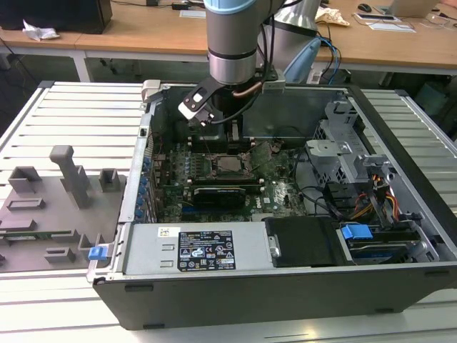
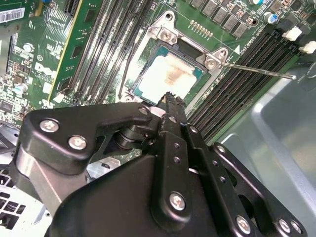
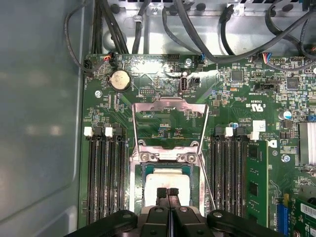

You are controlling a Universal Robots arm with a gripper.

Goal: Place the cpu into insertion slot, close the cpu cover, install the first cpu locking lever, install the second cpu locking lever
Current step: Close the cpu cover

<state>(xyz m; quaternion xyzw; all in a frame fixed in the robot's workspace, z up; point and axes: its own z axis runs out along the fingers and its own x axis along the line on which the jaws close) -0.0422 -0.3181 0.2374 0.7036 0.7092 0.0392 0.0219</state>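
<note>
fingers (image 3: 162, 195) closed over cpu (image 3: 170, 177), cpu cover (image 3: 170, 100) open

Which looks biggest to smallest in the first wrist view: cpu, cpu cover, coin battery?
1. cpu cover, the raised open frame.
2. cpu, partly hidden by the gripper.
3. coin battery, clearly smallest.

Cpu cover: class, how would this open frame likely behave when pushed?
The cover looks like thin sheet metal, so probably light and slightly springy. It seems hinged beside the cpu, so a push would likely swing it, not slide it.
</note>
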